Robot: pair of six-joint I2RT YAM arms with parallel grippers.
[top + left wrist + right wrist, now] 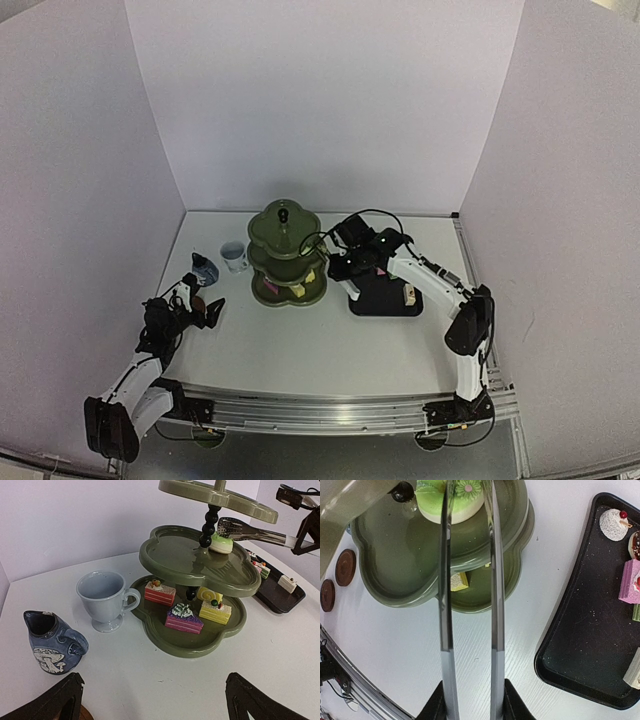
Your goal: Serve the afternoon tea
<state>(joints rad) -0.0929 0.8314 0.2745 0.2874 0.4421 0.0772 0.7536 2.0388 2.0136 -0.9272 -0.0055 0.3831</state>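
Observation:
The dark green three-tier stand (286, 255) is mid-table. Its bottom tier carries a red cake (160, 592), a purple one (184, 618), a yellow one (215, 611) and a small roll (209, 594). A green cake (451, 497) rests on the middle tier (175, 560). My right gripper (472, 700) is shut on metal tongs (496, 605), whose slightly parted tips sit right over that cake (220, 542). My left gripper (155, 700) hangs open and empty low on the left. Before it stand a pale cup (102, 600) and a small blue jug (50, 640).
A black tray (590, 645) to the right of the stand holds several more cakes, among them a white one (615, 524) and a pink one (632, 580). Two brown coasters (345, 567) lie left of the stand. White walls close in the table.

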